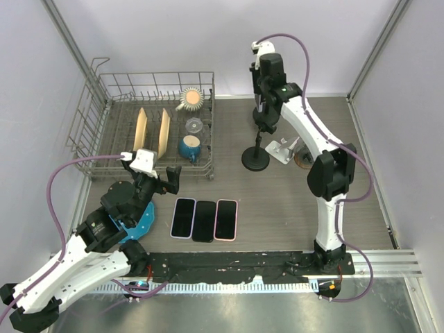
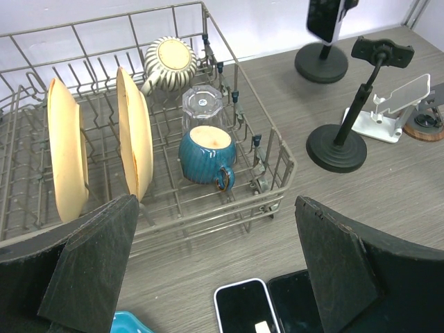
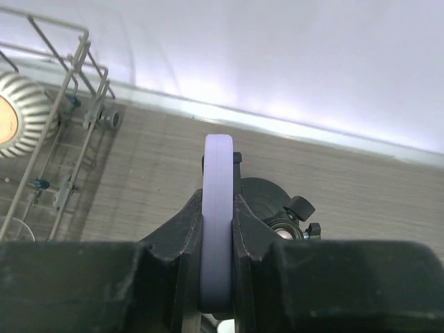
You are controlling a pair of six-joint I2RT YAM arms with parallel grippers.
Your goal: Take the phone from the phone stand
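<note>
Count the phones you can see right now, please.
4. Three lie flat side by side on the table: left phone, middle phone, right phone. The fourth phone is pinched in the right claw at the far stand. More may be hidden.

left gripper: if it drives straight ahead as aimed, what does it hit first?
Most likely the back wall, after passing above the dish rack. The left gripper is open and aimed almost level, over the top of the rack. Depth is hard to judge from the wrist view.
</note>
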